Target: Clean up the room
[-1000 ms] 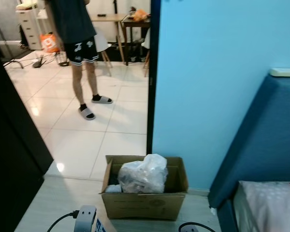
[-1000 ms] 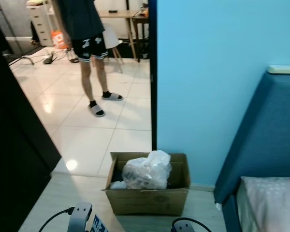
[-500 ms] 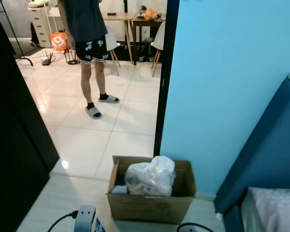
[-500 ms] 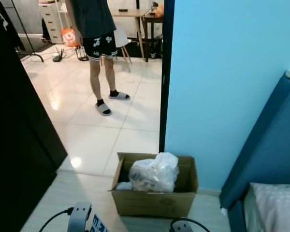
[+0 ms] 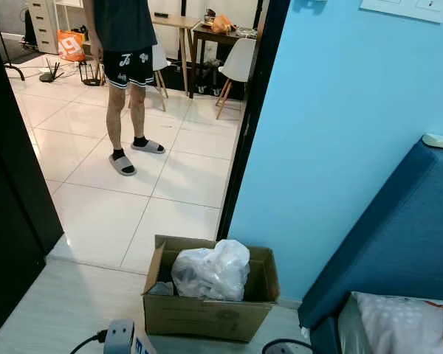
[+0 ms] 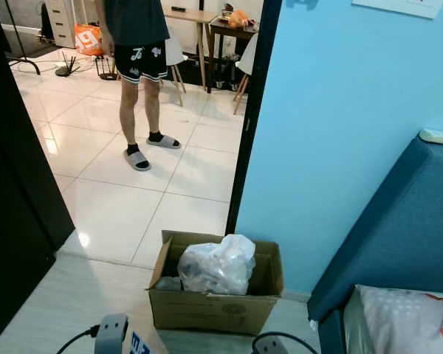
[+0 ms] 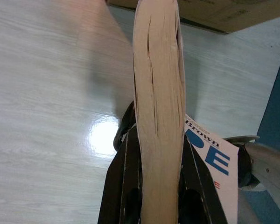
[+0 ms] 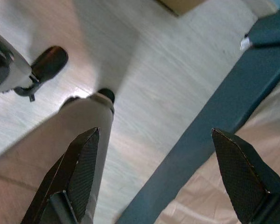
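open floor left of cardboard box [image 5: 207, 313], plastic bag [image 5: 210, 271] filling it, blue bed frame [image 5: 384, 251] closing the right

matt cardboard box [image 5: 207, 313], glossy tile floor [image 5: 118, 221].

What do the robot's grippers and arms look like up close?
Each gripper has two long black fingers. The right gripper has pointed fingertips with a fine cross-hatched texture. The left gripper has smooth black fingers. A silver arm carries a black cable.
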Controlling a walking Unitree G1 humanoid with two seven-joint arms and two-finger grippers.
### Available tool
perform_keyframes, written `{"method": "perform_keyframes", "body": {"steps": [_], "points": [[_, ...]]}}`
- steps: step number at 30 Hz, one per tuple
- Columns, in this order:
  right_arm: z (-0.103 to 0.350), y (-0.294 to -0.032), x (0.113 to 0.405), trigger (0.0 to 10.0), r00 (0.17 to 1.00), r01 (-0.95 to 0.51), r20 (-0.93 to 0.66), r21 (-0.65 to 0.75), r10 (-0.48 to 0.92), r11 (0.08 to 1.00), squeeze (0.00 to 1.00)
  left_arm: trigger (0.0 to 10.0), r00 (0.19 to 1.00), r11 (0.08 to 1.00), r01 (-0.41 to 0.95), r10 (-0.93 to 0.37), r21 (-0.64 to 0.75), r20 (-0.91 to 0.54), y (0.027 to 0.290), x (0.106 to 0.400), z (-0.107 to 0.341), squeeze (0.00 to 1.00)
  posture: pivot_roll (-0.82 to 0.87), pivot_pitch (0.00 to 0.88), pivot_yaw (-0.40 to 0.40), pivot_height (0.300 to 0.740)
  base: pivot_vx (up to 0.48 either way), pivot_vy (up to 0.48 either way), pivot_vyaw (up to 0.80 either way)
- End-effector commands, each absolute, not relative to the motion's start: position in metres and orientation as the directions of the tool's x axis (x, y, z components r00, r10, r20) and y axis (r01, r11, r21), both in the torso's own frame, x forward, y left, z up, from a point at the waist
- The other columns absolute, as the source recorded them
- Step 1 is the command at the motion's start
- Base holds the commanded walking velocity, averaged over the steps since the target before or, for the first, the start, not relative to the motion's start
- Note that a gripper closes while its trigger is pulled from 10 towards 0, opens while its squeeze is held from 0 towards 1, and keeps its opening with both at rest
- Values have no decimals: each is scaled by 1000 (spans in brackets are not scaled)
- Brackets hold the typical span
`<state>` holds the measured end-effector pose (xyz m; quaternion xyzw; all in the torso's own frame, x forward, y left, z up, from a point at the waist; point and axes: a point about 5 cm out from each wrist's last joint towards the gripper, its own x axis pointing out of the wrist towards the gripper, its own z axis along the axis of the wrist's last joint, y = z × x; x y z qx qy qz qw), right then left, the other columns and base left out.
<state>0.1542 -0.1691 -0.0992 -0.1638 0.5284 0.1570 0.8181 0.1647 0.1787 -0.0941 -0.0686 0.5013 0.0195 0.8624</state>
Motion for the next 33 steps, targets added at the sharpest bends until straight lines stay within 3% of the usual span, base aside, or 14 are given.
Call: {"method": "perform_keyframes", "body": {"steps": [1, 11, 33], "points": [[-99, -169, 155, 10000, 394, -421, -916, -100, 82, 902, 0, 10000, 487, 991, -92, -44, -101, -872, 177, 164, -95, 0, 99, 0, -109, 740, 0, 0, 0], [-103, -158, 147, 10000, 382, -390, -919, -65, 97, 919, 0, 10000, 495, 998, -27, -43, -65, -868, 181, 173, -90, 0, 72, 0, -64, 740, -206, 0, 0], [-104, -165, 142, 10000, 376, -363, -923, -69, 79, 929, 0, 10000, 489, 998, 24, -68, -64, -870, 175, 175, -90, 0, 61, 0, -57, 740, -337, 0, 0]]}}
